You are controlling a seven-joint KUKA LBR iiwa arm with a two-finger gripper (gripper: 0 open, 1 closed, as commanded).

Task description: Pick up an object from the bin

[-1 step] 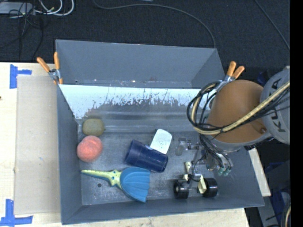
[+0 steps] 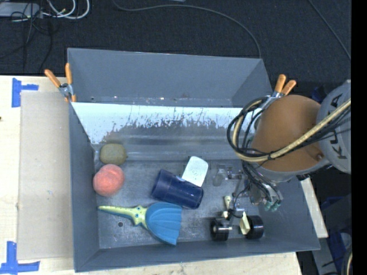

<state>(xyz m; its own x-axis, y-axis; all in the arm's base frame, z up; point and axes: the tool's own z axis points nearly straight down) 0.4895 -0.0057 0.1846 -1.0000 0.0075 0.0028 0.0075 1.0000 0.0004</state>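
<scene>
Front-right bin (image 2: 172, 76) corner | tool (image 2: 237, 213) spread | fingertips (image 2: 245, 223) astride middle of black dumbbell-shaped thing (image 2: 256, 229) on floor

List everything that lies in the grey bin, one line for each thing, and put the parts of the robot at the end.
ball: one, orange-pink, left of the bin floor
round lump: one, olive green, just behind the ball
cup: one, dark blue, on its side, middle
flat piece: one, white, behind the cup, touching it
brush-like tool: one, blue fan head with yellow-green handle, front, left of middle
wheeled thing: one, black wheels, front right
bin: one, grey
gripper: one, directly over the wheeled thing
wrist cover: one, orange-brown, right, with black cables
</scene>
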